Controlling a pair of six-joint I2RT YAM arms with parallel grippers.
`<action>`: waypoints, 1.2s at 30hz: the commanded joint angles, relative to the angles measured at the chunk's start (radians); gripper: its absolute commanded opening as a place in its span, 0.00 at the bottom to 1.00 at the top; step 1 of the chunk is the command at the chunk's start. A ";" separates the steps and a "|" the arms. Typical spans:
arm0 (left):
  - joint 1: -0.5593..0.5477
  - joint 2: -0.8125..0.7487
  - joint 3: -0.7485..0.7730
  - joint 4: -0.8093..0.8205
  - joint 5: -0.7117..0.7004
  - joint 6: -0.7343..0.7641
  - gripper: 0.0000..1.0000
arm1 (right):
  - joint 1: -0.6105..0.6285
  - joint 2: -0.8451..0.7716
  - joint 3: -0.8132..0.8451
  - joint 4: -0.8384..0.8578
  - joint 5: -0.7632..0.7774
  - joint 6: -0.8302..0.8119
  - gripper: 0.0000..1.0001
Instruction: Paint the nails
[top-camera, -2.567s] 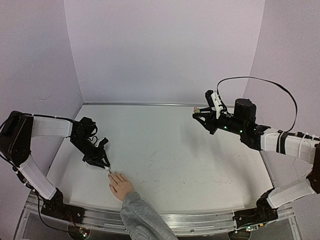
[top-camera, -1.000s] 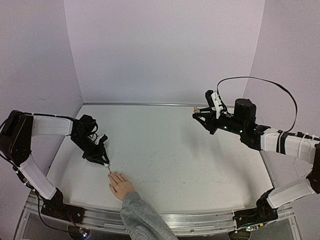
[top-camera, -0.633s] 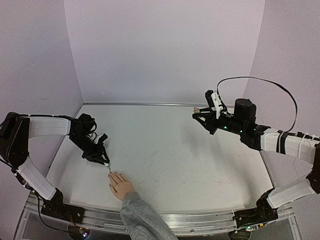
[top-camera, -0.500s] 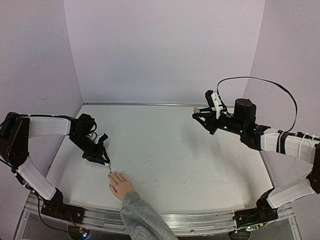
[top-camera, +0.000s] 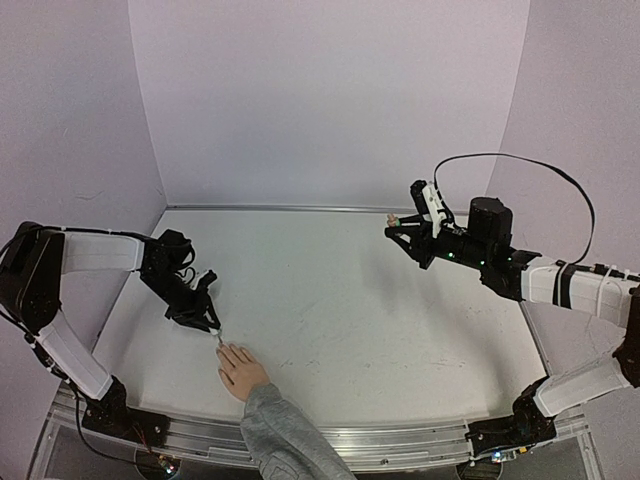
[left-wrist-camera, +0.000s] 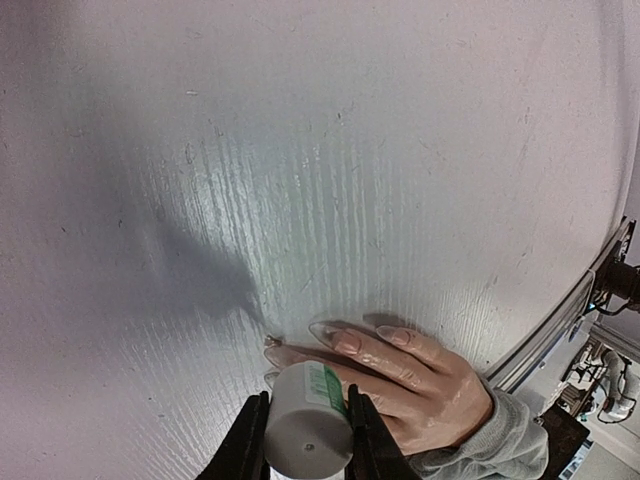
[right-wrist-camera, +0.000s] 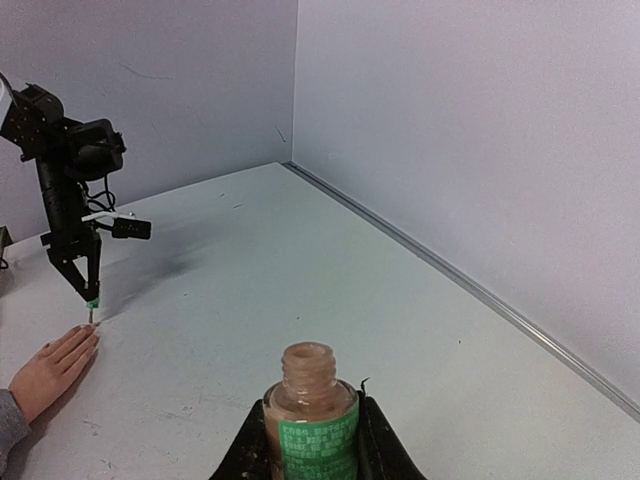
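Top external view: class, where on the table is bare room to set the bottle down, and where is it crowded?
Bare: the middle of the table, between the left tool and the right tool holding the bottle, and the far strip by the back wall. Crowded: near left, brush cap over the hand.

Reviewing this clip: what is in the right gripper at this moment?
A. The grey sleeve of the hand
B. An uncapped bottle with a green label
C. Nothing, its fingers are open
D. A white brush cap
B: in the right wrist view the right gripper is clamped on the bottle, whose neck is open with no cap on it; the white brush cap sits in the left gripper.
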 joint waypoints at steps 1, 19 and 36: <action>-0.004 0.012 0.012 -0.015 0.002 0.009 0.00 | -0.005 -0.010 0.006 0.075 -0.022 0.009 0.00; -0.003 0.036 0.029 -0.015 -0.036 0.009 0.00 | -0.005 -0.004 0.007 0.074 -0.019 0.011 0.00; -0.003 0.059 0.039 -0.001 -0.050 0.021 0.00 | -0.005 0.004 0.010 0.074 -0.014 0.012 0.00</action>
